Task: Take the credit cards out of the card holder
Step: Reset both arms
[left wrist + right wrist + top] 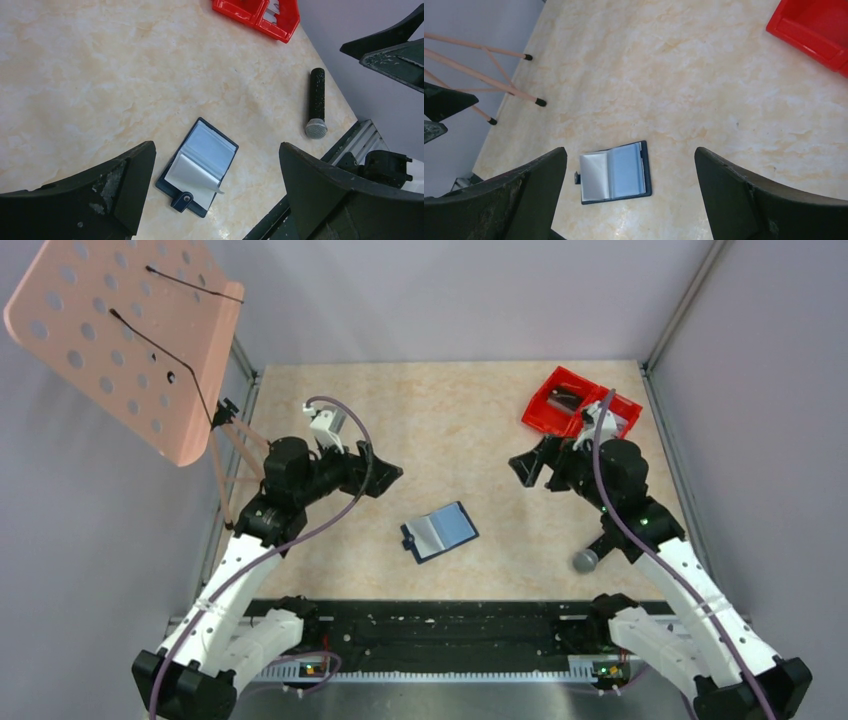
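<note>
The card holder (440, 531) lies open on the marbled table, a navy wallet with pale blue-grey inner leaves, one leaf curling up (195, 175). No card shows in its open leaves. A dark flat card-like piece (567, 400) lies in the red bin (540, 418). My left gripper (385, 475) hangs open, up and to the left of the holder, nothing between its fingers. My right gripper (525, 468) hangs open, up and to the right of the holder, near the bin. The left wrist view frames the holder (210, 150) between the left gripper's fingers (216, 146). So does the right wrist view (624, 172) for the right gripper (630, 150).
A red two-compartment bin (287, 30) stands at the back right (804, 37). A black microphone with a grey mesh head (316, 102) lies near the right arm (585, 561). A pink perforated music stand (130, 330) rises at the back left, its feet (540, 102) on the table edge.
</note>
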Robot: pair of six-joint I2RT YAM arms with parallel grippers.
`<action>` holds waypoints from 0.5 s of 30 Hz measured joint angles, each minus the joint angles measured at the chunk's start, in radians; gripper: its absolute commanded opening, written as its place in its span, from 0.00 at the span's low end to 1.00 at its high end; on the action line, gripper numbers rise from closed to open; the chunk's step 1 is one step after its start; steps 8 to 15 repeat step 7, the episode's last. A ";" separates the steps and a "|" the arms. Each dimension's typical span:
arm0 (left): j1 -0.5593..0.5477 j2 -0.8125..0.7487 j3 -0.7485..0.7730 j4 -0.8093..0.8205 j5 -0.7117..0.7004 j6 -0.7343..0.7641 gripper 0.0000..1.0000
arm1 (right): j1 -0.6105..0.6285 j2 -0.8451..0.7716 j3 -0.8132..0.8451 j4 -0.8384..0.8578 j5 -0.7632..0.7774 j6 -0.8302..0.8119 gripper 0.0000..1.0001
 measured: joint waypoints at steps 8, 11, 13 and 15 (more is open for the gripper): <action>0.000 -0.008 -0.014 0.026 0.004 -0.004 0.99 | 0.000 -0.047 -0.005 0.012 0.035 0.016 0.99; 0.000 -0.008 -0.014 0.026 0.004 -0.004 0.99 | 0.000 -0.047 -0.005 0.012 0.035 0.016 0.99; 0.000 -0.008 -0.014 0.026 0.004 -0.004 0.99 | 0.000 -0.047 -0.005 0.012 0.035 0.016 0.99; 0.000 -0.008 -0.014 0.026 0.004 -0.004 0.99 | 0.000 -0.047 -0.005 0.012 0.035 0.016 0.99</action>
